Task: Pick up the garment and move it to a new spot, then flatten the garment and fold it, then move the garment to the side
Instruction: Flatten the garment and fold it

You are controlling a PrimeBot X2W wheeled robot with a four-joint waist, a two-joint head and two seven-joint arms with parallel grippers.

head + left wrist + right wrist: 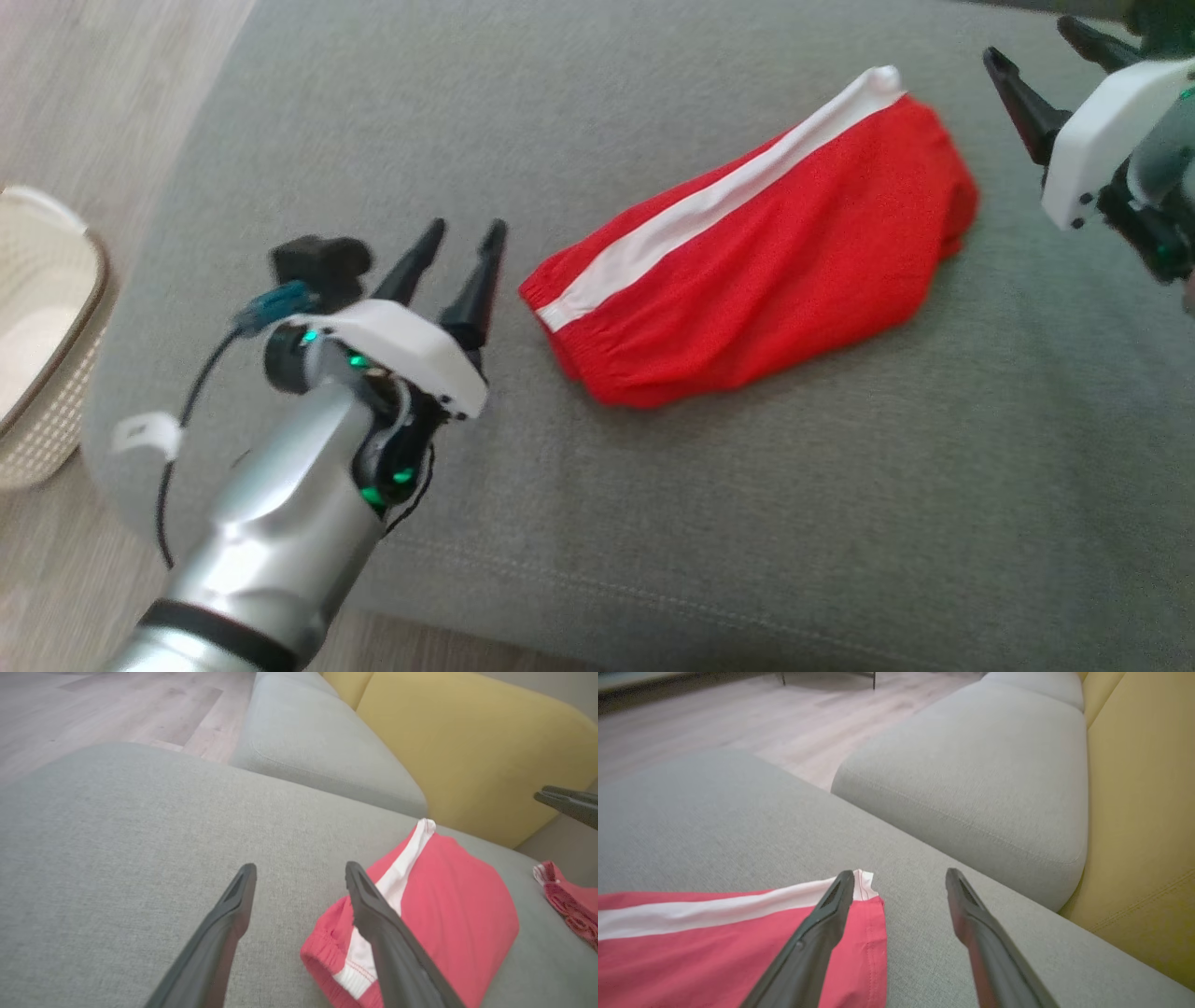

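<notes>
While the wide grey sofa cushion (747, 523) takes up most of the head view, a second grey cushion (971, 765) sits just beyond it, and a yellow backrest (467, 742) runs behind both. Pale wood floor (93, 56) lies to the left, where a cream perforated basket (47, 373) stands close to the cushion's edge.

A pair of red shorts (794, 280) lies flat on the big cushion, between the two grippers and touching neither. Its gathered elastic end points toward the left gripper (467, 229), which hangs just beside that end with its fingers parted and nothing between them. The right gripper (1032, 39) is at the upper right, near the opposite end of the shorts, its fingers also spread apart and empty.

A white stripe (709, 201) runs along the far edge of the shorts from end to end. In the left wrist view a small crumpled red cloth (567, 900) lies on the cushion past the shorts.
</notes>
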